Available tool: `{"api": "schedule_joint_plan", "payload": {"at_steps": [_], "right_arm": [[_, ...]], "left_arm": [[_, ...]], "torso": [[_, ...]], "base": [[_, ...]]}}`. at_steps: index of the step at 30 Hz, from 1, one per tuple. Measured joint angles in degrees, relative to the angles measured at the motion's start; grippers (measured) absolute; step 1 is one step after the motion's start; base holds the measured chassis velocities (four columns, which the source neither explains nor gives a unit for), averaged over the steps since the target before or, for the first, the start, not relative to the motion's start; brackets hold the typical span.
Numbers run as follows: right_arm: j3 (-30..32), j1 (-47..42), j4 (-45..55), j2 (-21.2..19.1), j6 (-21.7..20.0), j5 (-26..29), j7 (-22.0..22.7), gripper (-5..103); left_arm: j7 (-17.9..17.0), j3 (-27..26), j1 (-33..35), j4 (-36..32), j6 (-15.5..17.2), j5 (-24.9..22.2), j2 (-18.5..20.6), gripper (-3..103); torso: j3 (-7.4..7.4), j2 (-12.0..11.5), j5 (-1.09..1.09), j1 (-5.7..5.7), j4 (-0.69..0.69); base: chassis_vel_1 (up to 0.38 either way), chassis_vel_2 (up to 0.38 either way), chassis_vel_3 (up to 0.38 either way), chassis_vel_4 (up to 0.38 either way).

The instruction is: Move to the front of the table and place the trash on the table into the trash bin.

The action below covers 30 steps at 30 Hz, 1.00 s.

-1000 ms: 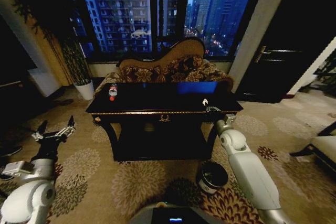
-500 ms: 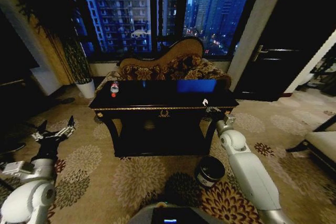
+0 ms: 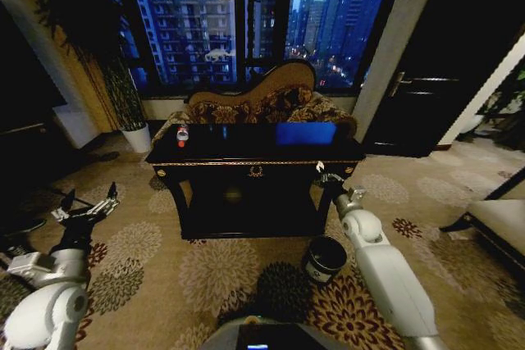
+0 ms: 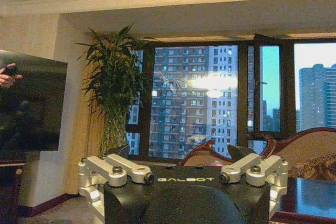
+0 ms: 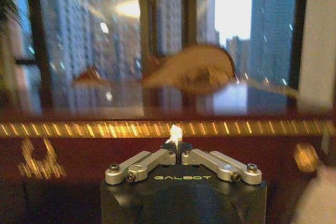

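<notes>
Right pincer (image 5: 179, 146) clamps a paper wad (image 5: 175, 134) before the worktop (image 3: 256, 170); bin (image 3: 325, 260) below; left pincer (image 3: 84, 210) spread wide

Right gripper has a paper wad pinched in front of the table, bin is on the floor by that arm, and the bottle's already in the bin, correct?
Not quite: the bottle stands on the table at its far left end, as the head view shows. The right gripper does pinch the paper wad, and the bin sits beside that arm.

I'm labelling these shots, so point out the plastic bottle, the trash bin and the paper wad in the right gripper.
plastic bottle (image 3: 182, 134), head view, its body.
trash bin (image 3: 325, 260), head view, its dark inside.
paper wad (image 5: 175, 134), right wrist view, its middle.
</notes>
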Motion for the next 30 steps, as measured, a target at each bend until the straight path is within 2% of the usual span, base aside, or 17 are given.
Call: {"api": "schedule_joint_plan", "payload": {"at_steps": [5,7,9,11,12,15,20,22,26,27,29,30], "right_arm": [[1.7,-2.6,-4.7,1.6,-1.2,-1.6,0.0,1],[2.3,-2.6,-11.6,2.4,-1.3,-4.2,0.0,1],[2.4,-2.3,-13.6,2.6,-1.2,-4.9,0.0,1],[2.4,-0.8,-21.4,2.7,0.7,-7.8,0.0,1],[2.4,-0.8,-21.4,2.7,0.7,-7.8,0.0,1],[2.4,0.9,-31.2,1.2,5.5,-12.8,0.0,1],[2.1,3.7,-37.7,0.8,6.9,-13.9,0.0,1],[2.1,6.8,-42.5,1.0,7.3,-16.4,0.0,1],[2.3,8.0,-45.0,1.0,7.0,-18.1,0.0,1],[2.6,7.8,-44.8,1.0,6.5,-18.2,0.0,5],[2.8,7.6,-44.4,1.0,6.3,-18.2,0.0,5],[3.1,7.1,-43.7,1.0,6.1,-18.4,0.0,11]], "left_arm": [[0.0,0.0,-0.2,-0.4,0.0,-0.1,-0.5,100],[0.0,0.0,-0.2,-0.7,0.0,-0.2,-0.6,100],[0.0,-0.1,-0.2,-0.8,0.0,-0.3,-0.6,100],[0.0,-0.6,0.2,-0.9,-0.2,-0.7,-0.6,100],[0.0,-0.6,0.2,-0.9,-0.2,-0.7,-0.6,100],[0.0,-1.4,0.9,-1.0,-0.9,-1.5,-0.4,100],[0.0,-1.5,1.1,-0.7,-1.7,-1.5,-0.6,100],[0.1,-1.4,1.3,-0.8,-2.0,-1.5,-0.8,100],[0.1,-1.9,1.6,-1.1,-2.3,-1.8,-0.6,100],[0.2,-2.2,1.6,-1.0,-2.5,-1.9,-0.4,100],[0.3,-2.3,1.6,-0.9,-2.6,-2.0,-0.2,100],[0.4,-2.6,1.6,-0.7,-2.8,-2.1,-0.1,100]], "torso": [[-0.01,0.0,-0.01,0.00,-0.01],[-0.02,0.0,-0.01,-0.02,-0.01],[-0.02,0.0,0.00,-0.03,-0.02],[-0.01,0.0,0.01,-0.02,0.01],[-0.01,0.0,0.01,-0.02,0.01],[-0.01,0.0,0.00,-0.01,0.00],[-0.01,0.0,0.00,-0.02,-0.03],[-0.01,0.0,-0.01,-0.02,0.02],[0.00,0.0,0.01,-0.01,0.01],[-0.01,0.0,0.00,-0.01,0.00],[-0.01,0.0,0.00,-0.01,-0.01],[-0.01,0.0,-0.01,-0.01,-0.01]], "base": [[0.000,0.000,0.000,0.000],[0.000,0.000,0.000,0.000],[0.000,0.000,0.000,0.000],[0.000,0.000,0.000,0.000],[0.000,0.000,0.000,0.000],[0.000,0.000,0.000,0.000],[0.000,0.000,0.000,0.000],[0.000,0.000,0.000,0.000],[0.000,0.000,0.000,0.000],[0.000,0.000,0.000,0.000],[0.000,0.000,0.000,0.000],[0.000,0.000,0.000,0.000]]}}
